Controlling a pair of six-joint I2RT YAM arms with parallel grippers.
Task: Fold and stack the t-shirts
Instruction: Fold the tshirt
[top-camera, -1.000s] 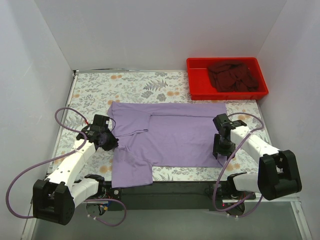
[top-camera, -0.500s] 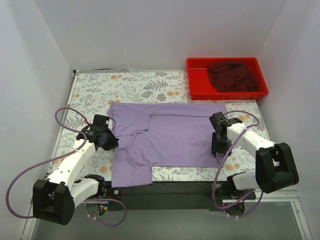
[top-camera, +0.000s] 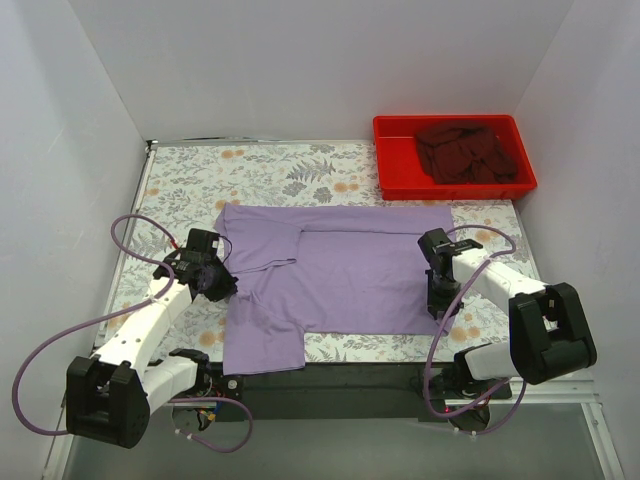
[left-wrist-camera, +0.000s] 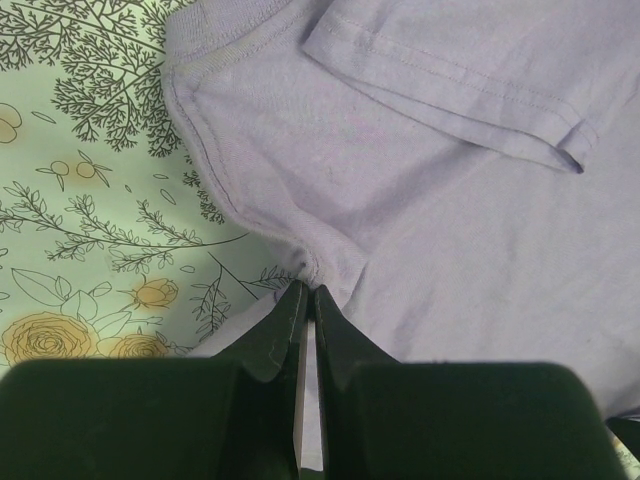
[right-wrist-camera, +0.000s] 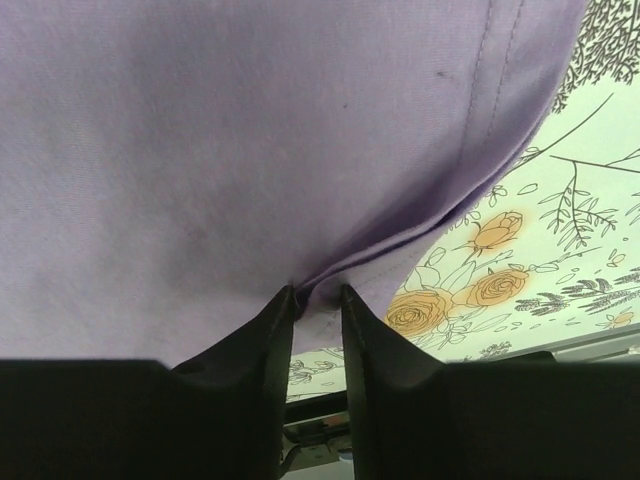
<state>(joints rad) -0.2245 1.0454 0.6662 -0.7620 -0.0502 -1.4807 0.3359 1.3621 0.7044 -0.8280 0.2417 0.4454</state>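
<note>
The red tray (top-camera: 400, 190) stands at the far right corner of the table (top-camera: 260, 170), its right wall close to the right edge. It holds the maroon shirt (top-camera: 465, 150), crumpled in a heap that fills the middle and right of the tray and leaves a bare red strip along the left wall.

The table is covered with a pale cloth printed with grey fern sprigs and orange-yellow flowers. Plain white walls (top-camera: 300, 60) close it in at the left, the back and the right. A dark strip runs along the near edge, where the arm bases sit, and purple cables (top-camera: 40, 350) loop from the arms.

The purple shirt (top-camera: 350, 270) lies spread flat across the middle of the table. Its far right corner is just below the middle of the tray's near edge. Its near left part reaches down to the near edge. On the left side a sleeve is folded in over the body, with its stitched hem showing in the left wrist view.

The left gripper (left-wrist-camera: 307, 292) is at the shirt's left edge. Its jaws are together and pinch a small pucker of purple cloth at the tips.

The right gripper (right-wrist-camera: 318, 295) is at the shirt's near right corner, close to the hem. Its jaws stand narrowly apart, and a raised ridge of the purple cloth runs in between the tips.
</note>
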